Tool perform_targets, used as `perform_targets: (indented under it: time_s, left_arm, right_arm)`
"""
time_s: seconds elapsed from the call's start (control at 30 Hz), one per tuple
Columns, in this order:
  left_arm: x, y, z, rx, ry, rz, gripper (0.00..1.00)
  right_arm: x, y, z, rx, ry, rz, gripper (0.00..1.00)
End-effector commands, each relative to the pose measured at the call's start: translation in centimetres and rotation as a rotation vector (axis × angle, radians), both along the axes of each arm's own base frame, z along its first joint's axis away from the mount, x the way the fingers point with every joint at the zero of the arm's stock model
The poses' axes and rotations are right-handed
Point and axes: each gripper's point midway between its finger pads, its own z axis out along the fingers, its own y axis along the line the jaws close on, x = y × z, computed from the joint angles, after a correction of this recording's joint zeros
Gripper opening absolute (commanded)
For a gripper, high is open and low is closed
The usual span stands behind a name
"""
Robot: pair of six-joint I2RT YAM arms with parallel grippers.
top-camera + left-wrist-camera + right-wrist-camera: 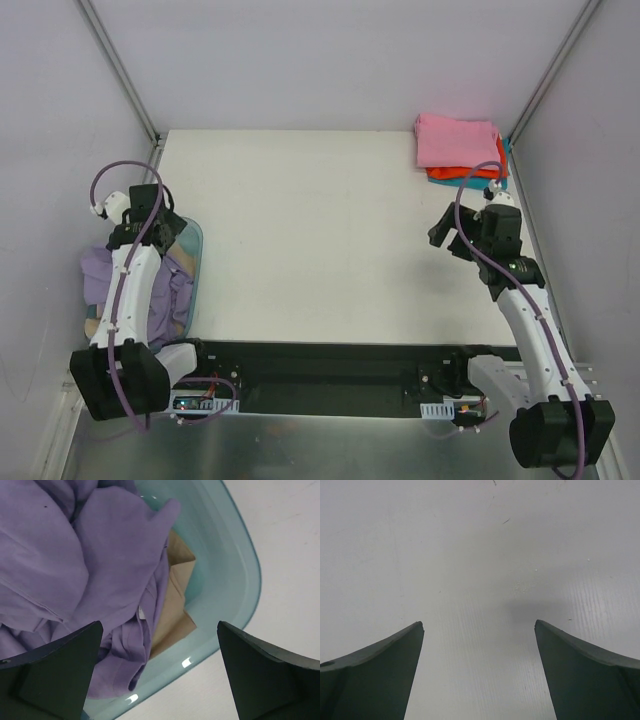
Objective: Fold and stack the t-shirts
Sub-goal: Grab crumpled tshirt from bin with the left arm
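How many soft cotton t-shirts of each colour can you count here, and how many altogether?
lavender purple cotton t-shirt: 1
tan cotton t-shirt: 1
pink cotton t-shirt: 1
orange-red cotton t-shirt: 1
teal cotton t-shirt: 1
Total: 5

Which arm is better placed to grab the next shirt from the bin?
Left. The left jaws stand open over the lavender shirt in the bin; the right jaws are open over bare table, far from it.
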Motion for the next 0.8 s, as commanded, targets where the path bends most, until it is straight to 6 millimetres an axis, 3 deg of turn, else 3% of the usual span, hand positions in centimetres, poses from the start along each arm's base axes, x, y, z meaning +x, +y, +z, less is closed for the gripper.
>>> perform_targets:
  time_s: [0.0, 0.17, 0.23, 0.4, 0.5, 0.77]
  left_arm:
    - [-1.8, 1.9, -3.1, -0.035, 0.099, 0.137, 0.99]
    - [-4.4, 4.5, -6.4, -0.063, 0.206, 0.286, 0.99]
    - [-5.4, 5.5, -6.8, -0.074, 0.215, 0.342, 0.99]
    - [-6.3, 6.6, -6.7, -0.039, 0.217, 0.403, 0.98]
    - [-6.7, 7.2, -6.7, -0.027, 0.221, 0.437, 0.91]
    - [-8.9, 9.3, -7.3, 0.019, 0.256, 0.569, 0.82]
  right_arm:
    - [0.8, 1.0, 2.1, 0.019, -0.048, 0.057, 0.97]
    - [0.8, 1.3, 1.3, 0.027, -0.017, 0.072, 0.97]
    - [0.8, 1.3, 1.2, 0.023, -0.013, 0.074, 0.97]
    - [0.9, 1.3, 1.0, 0.02, -0.008, 0.075, 0.97]
    - [0.9, 1.3, 0.7, 0.018, 0.001, 0.077, 0.97]
    - [1.1, 0.9, -0.4, 0.0, 0.031, 0.058, 0.97]
